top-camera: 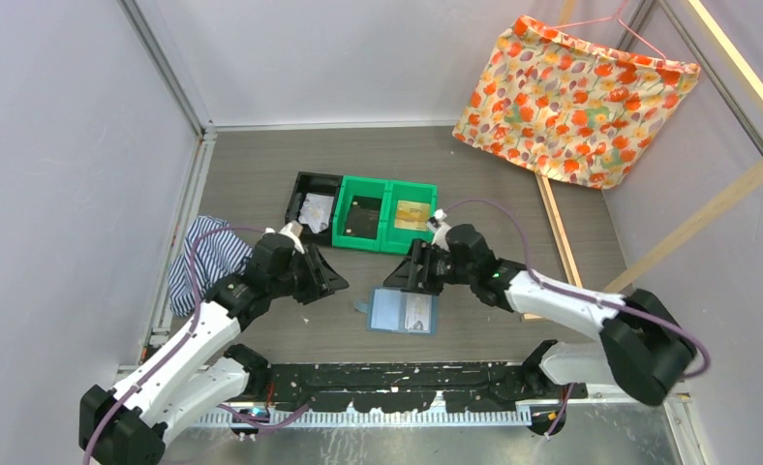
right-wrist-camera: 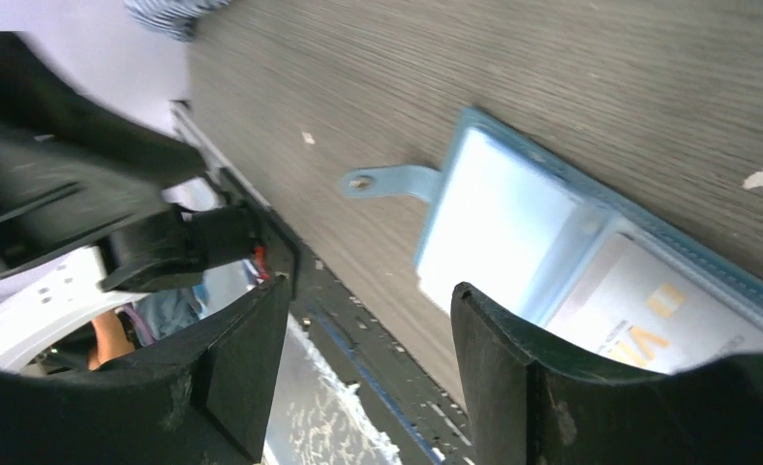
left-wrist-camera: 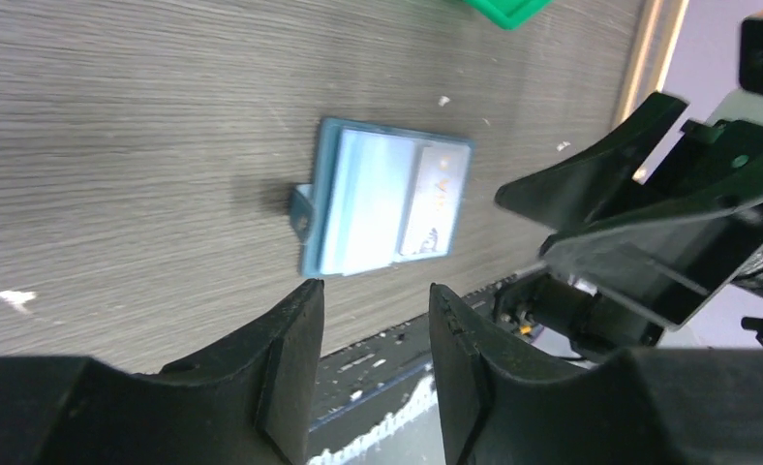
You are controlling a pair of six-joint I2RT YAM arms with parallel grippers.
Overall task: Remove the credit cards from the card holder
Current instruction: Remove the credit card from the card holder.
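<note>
Card holder (top-camera: 404,311) (left-wrist-camera: 382,208) (right-wrist-camera: 513,218) lay open, pale inside up, by the near edge of the table (top-camera: 513,174), a whitish card (top-camera: 418,314) (left-wrist-camera: 431,199) (right-wrist-camera: 658,310) sleeved in its right half. Left gripper (top-camera: 334,283) (left-wrist-camera: 373,300) hovered just left of it, jaws partly apart, empty. Right gripper (top-camera: 412,279) (right-wrist-camera: 368,291) hung over its far edge, jaws well apart, empty.

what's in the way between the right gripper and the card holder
Nothing visible. The right gripper hangs open above the card holder, which lies unfolded on the table with a whitish card in its pocket. The left gripper is off to the side.
</note>
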